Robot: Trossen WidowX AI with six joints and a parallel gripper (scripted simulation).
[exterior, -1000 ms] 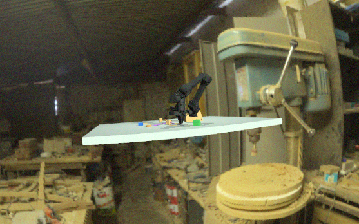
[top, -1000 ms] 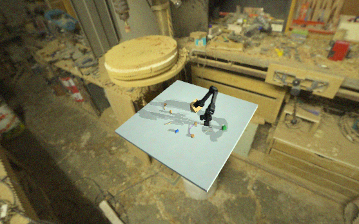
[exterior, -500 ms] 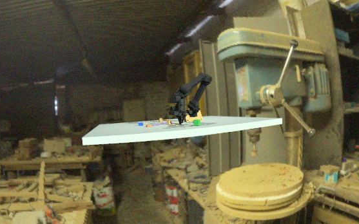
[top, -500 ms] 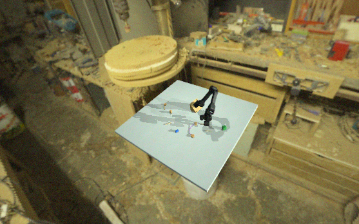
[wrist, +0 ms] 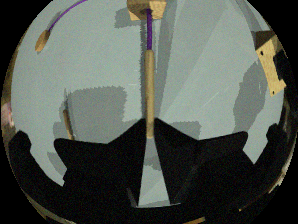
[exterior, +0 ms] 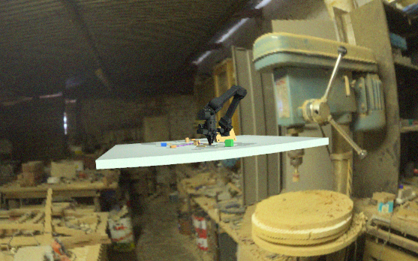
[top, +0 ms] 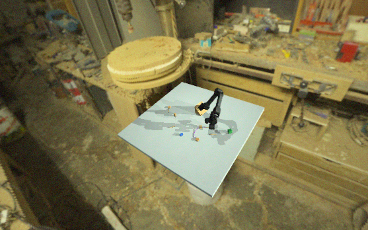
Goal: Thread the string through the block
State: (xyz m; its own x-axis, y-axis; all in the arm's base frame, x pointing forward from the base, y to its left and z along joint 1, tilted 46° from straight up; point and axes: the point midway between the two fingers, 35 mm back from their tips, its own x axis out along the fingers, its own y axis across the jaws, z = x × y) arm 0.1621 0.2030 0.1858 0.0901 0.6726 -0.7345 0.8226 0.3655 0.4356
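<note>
My gripper (top: pixel 212 127) (exterior: pixel 210 143) (wrist: pixel 149 121) is shut on the near end of the thin wooden stick (wrist: pixel 150 92), low over the table. The stick points straight away from the fingers, clear of the block. From its far end the purple string (wrist: pixel 149 30) (top: pixel 194 133) runs to the hole in the wooden block (wrist: pixel 159 11) (top: pixel 201 127) (exterior: pixel 196 142), which stands on the table. On the block's other side the string curves to the round wooden button (wrist: pixel 42 41) (top: pixel 197 139) (exterior: pixel 172 146). The inside of the hole is hidden.
A loose stick (wrist: pixel 68 124) lies left of the gripper in the wrist view. A green cube (top: pixel 230 131) (exterior: pixel 229 142) and a blue piece (top: pixel 181 134) (exterior: pixel 163 144) lie on the table. Small wooden pieces (top: pixel 169 107) (top: pixel 175 115) lie farther off. A wooden piece (wrist: pixel 270 65) is by the arm's base.
</note>
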